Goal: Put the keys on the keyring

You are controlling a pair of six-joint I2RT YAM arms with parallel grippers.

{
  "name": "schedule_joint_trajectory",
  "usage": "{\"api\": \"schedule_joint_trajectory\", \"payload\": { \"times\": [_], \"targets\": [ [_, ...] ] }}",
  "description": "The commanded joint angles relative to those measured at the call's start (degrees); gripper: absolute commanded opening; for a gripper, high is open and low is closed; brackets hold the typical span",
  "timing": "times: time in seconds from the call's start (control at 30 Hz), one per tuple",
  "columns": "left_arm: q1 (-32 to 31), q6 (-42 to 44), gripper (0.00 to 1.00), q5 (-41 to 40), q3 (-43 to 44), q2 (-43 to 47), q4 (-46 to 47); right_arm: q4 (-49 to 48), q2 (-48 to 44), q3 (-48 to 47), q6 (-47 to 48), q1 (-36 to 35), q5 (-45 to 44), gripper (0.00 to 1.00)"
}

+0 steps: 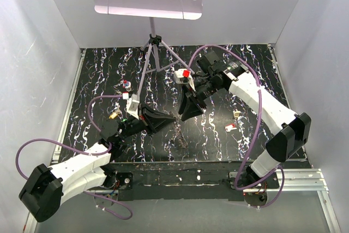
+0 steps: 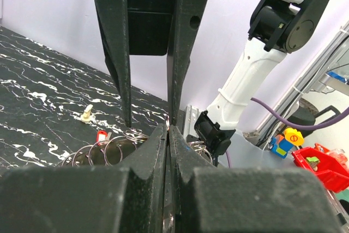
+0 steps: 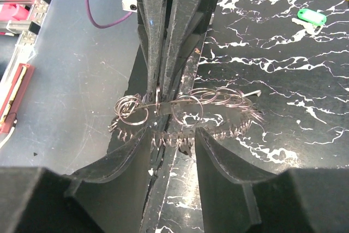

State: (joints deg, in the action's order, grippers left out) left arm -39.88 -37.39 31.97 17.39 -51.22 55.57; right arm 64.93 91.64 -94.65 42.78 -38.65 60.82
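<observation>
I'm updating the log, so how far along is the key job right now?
Done: nothing, no coloured key hangs on the keyring. In hand: left gripper pinches the ring; right gripper open around it. Remaining: loose red key, cream key, green key.

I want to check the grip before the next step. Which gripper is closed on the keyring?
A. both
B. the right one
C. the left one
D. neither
C: in the right wrist view the left gripper is pinched shut on the keyring, while the right gripper has its jaws apart, one on each side of the ring.
</observation>
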Motion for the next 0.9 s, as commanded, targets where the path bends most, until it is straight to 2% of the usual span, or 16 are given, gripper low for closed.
{"api": "schedule_joint_trajectory", "payload": {
  "times": [0.0,0.53,0.73,0.87],
  "targets": [
    [-0.2,-0.7,0.00,-3.0,-0.1,1.2,2.1,-2.6,-3.0,1.7,-2.1,-0.4,3.2,0.45],
    [-0.2,-1.1,0.00,-4.1,0.5,-0.5,2.3,-2.7,-1.5,0.7,-3.6,-1.6,5.2,0.41],
    [-0.2,-1.6,0.00,-4.1,0.5,-1.3,2.8,-2.6,-0.8,0.1,-4.1,-2.0,5.1,0.37],
    [-0.4,-1.6,0.00,-4.4,0.5,-1.4,2.7,-2.8,-0.6,0.1,-4.5,-2.3,4.7,0.29]
  ]
}}
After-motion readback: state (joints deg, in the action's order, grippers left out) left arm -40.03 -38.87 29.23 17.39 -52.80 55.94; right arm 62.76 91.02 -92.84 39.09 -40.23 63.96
